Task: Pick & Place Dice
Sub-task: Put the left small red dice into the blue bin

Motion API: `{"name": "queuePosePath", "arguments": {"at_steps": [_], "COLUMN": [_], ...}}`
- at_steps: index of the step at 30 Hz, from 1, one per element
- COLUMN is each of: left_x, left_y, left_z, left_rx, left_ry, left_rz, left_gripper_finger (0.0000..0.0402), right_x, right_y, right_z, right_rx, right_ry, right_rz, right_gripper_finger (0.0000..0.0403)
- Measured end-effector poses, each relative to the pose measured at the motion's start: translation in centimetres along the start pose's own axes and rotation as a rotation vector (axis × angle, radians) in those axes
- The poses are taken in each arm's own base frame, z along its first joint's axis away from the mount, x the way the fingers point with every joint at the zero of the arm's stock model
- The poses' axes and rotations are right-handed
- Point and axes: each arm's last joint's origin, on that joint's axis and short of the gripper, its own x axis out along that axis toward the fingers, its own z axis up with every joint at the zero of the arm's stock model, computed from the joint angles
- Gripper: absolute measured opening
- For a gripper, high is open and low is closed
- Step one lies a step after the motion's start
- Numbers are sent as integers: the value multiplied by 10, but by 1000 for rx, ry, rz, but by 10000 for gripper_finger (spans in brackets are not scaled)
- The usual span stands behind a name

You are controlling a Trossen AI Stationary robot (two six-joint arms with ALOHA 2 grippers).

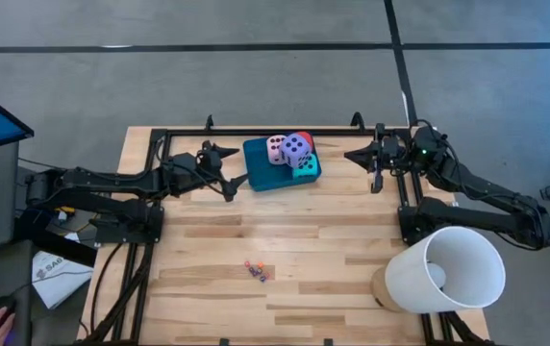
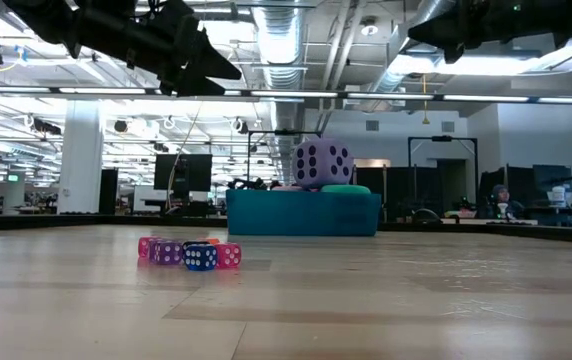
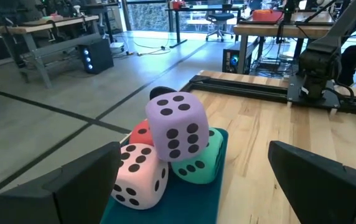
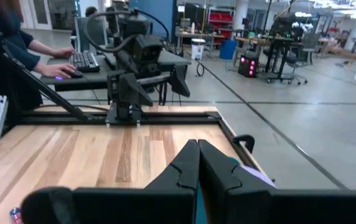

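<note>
Left gripper (image 1: pixel 229 183) spread wide, holding nothing, just short of teal tray (image 1: pixel 259 168); likely placing is done. Four dice stacked on tray ahead of it: purple die (image 3: pixel 177 125) atop pink die (image 3: pixel 140 176), turquoise die (image 3: pixel 201 162), red die (image 3: pixel 142 131). Right gripper (image 1: pixel 374 169) pinched shut, empty, waits beyond tray's other side. Pale plank table (image 1: pixel 313 240); small dice cluster (image 2: pixel 189 252) well apart. Open workshop room; person's hands (image 4: pixel 50 71) at keyboard behind.
</note>
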Motion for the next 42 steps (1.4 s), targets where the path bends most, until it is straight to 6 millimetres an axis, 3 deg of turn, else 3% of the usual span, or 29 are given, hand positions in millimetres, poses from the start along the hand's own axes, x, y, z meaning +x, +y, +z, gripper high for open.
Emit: {"name": "queuePosePath", "arguments": {"at_steps": [6, 24, 32, 42], "left_x": [0, 0, 0, 0], "left_y": [0, 0, 0, 0], "left_z": [0, 0, 0, 0], "left_rx": [0, 0, 0, 0], "left_ry": [0, -1, -1, 0], "left_rz": [0, -5, -4, 1], "left_gripper_finger": [396, 396, 396, 396], "right_x": [2, 7, 11, 4], "right_y": [-2, 12, 11, 9], "right_z": [-4, -4, -36, -31], "right_rx": [1, -109, -110, -104], "right_ry": [39, 43, -25, -66], "right_rz": [-65, -27, -53, -78], "right_gripper_finger": [0, 0, 0, 0]}}
